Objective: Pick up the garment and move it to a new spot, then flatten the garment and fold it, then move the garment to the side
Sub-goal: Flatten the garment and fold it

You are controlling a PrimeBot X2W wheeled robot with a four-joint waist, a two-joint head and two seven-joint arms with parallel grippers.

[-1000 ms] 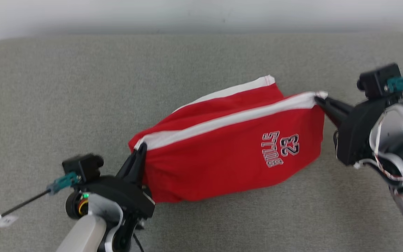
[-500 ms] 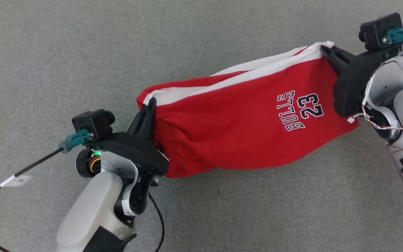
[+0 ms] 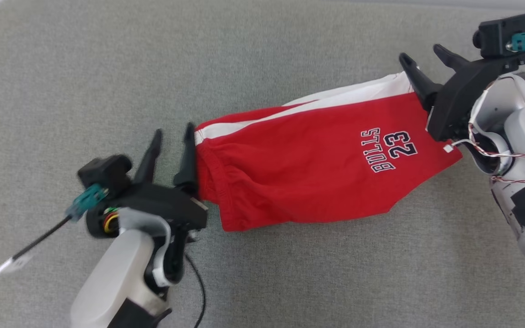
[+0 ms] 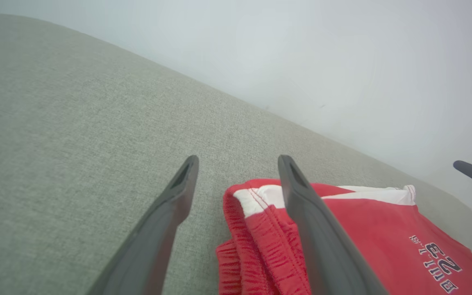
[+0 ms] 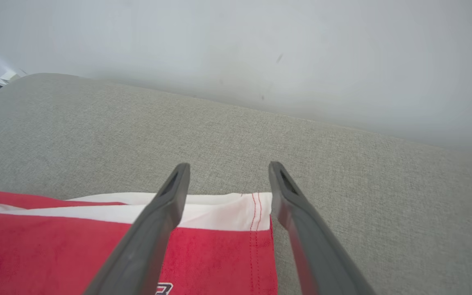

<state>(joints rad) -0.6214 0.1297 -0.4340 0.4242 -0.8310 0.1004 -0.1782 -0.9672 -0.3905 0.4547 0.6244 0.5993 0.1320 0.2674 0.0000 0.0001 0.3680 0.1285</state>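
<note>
**Shorts stretched across the grey cushion, both grippers spread**

You have the red shorts (image 3: 308, 177) lying on the grey fabric surface (image 3: 107, 68). In the head view their long axis runs on a diagonal from lower left to upper right. The gathered waistband (image 3: 208, 168) points to the lower left and the stitched leg hem (image 3: 445, 136) to the upper right. A white stripe (image 3: 335, 102) follows the far long edge from one end to the other. The "BULLS 23" print (image 3: 390, 149) sits nearer the hem end, its lines tilted against the long axis.

Your left gripper (image 3: 173, 129) is at the waistband end with its two fingers standing well apart. The one nearer the cloth is right against the waistband corner. In the left wrist view that corner of the shorts (image 4: 363, 229) reaches partly into the gap of the left gripper (image 4: 238, 157), but nothing is pinched.

Your right gripper (image 3: 421, 52) is at the hem end, also spread wide and holding nothing. In the right wrist view the white hem corner of the shorts (image 5: 55, 241) lies in the gap behind the fingers of the right gripper (image 5: 229, 164), free of both.
</note>
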